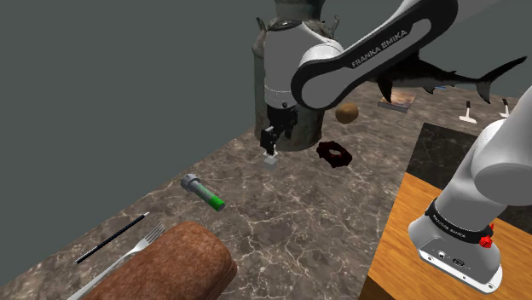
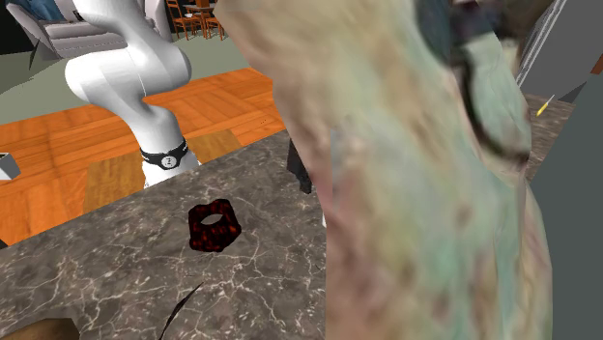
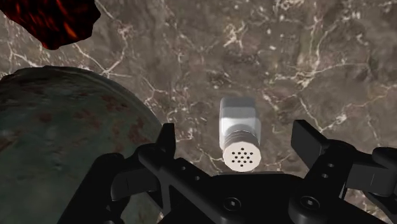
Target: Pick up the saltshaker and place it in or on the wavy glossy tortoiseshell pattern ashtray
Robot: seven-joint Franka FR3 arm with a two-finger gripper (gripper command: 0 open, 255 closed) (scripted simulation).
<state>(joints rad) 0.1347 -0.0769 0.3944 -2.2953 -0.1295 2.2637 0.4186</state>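
Gripper (image 3: 236, 139) wide around saltshaker (image 3: 239, 122), seemingly apart

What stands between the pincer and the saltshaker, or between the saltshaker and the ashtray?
Nothing visible. The open pincer hangs over the saltshaker; bare counter lies between it and the ashtray. A big can stands close beside that path.

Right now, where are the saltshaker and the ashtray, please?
saltshaker (image 3: 240, 121), wrist view, on its pale square body.
ashtray (image 2: 198, 230), second exterior view, on its dark red wavy rim.
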